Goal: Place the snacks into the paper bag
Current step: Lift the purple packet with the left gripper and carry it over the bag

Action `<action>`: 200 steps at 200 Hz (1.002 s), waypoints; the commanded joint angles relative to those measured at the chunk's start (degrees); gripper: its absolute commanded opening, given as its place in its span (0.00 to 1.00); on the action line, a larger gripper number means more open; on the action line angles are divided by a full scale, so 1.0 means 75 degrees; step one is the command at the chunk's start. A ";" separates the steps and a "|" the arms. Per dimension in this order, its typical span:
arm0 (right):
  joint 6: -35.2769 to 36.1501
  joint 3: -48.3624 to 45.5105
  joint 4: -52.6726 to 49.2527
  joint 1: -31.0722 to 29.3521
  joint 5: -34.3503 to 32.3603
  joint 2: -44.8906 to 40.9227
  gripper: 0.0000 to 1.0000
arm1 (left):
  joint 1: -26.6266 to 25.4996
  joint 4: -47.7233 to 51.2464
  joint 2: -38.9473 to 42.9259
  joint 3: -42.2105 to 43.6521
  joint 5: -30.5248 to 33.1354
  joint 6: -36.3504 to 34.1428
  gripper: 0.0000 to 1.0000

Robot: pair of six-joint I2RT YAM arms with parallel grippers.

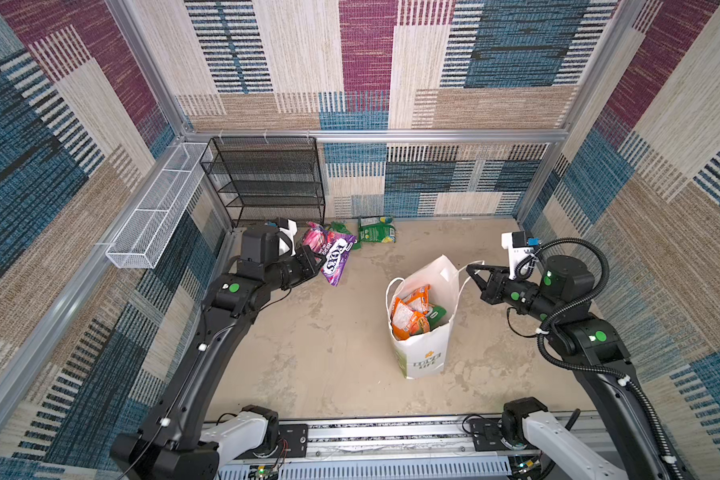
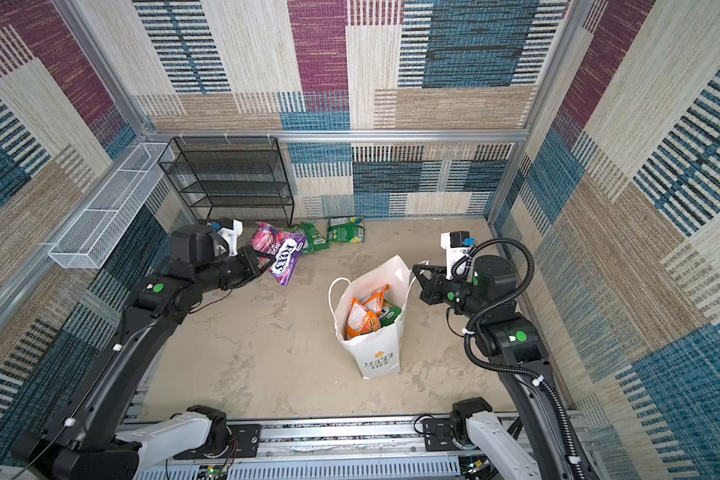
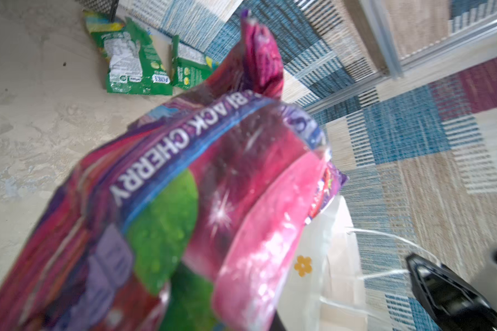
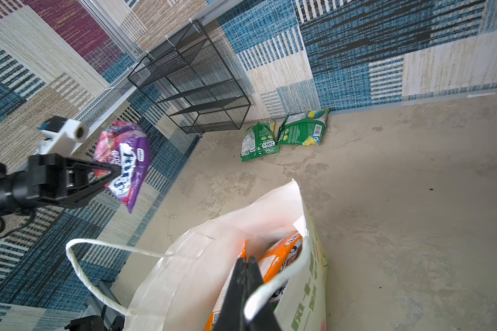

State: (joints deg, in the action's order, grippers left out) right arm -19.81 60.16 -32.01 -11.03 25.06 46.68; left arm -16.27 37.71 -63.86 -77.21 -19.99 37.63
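Table: beige mottled tabletop [image 1: 329, 353]; carries everything.
Bag: tall white paper carrier bag w/ green print [image 1: 422, 357]; stands upright right of centre, mouth open; light, thin-walled, prob. tips or creases if pushed; steady it by a handle, not the wall.
In bag: orange foil packets [image 1: 406, 320], 2 showing, + 1 green foil packet [image 1: 438, 313]; more may lie hidden beneath.
Held pkt: pink-purple crinkly "FOX'S" foil packet [image 1: 335, 257]; hangs clear of table, well left of bag; light, floppy, slick; an edge pinch works but could slip, so carry gently.
Loose pkts: green "FOX'S" packet [image 4: 260, 142] just beside green packet w/ yellow print [image 4: 302, 129]; both lie at foot of back wall; take by a crimped edge.
L gripper [image 1: 317, 268]: nearly closed, nipping held pkt's edge.
R gripper [image 4: 246, 259]: fully closed on white cord handle [image 4: 273, 286] at bag rim; other handle [image 4: 75, 258] hangs free.
Count: bag 1; handles 2; pkts seen 6 (3 in bag, 1 held, 2 loose).
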 commanded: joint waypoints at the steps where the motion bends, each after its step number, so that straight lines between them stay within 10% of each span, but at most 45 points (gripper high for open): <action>1: 0.0047 0.0053 0.0256 -0.0007 0.0037 0.0038 0.00 | -0.0111 0.0164 0.0491 -0.0336 -0.0249 -0.0583 0.00; 127: -0.0026 0.0103 0.0155 -0.0009 -0.0059 0.0099 0.00 | -0.3553 0.0589 0.0070 -0.1673 -0.0296 -0.1920 0.00; 200: -0.0037 -0.0003 0.0155 -0.0006 -0.0072 0.0035 0.00 | -0.5641 0.1752 -0.1219 -0.2596 0.1525 -0.2766 0.00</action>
State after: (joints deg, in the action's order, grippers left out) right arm -19.86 60.40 -32.01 -11.03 24.91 47.16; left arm -54.83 49.91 -70.91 -94.32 -14.26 20.73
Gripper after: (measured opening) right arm 0.051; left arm 0.120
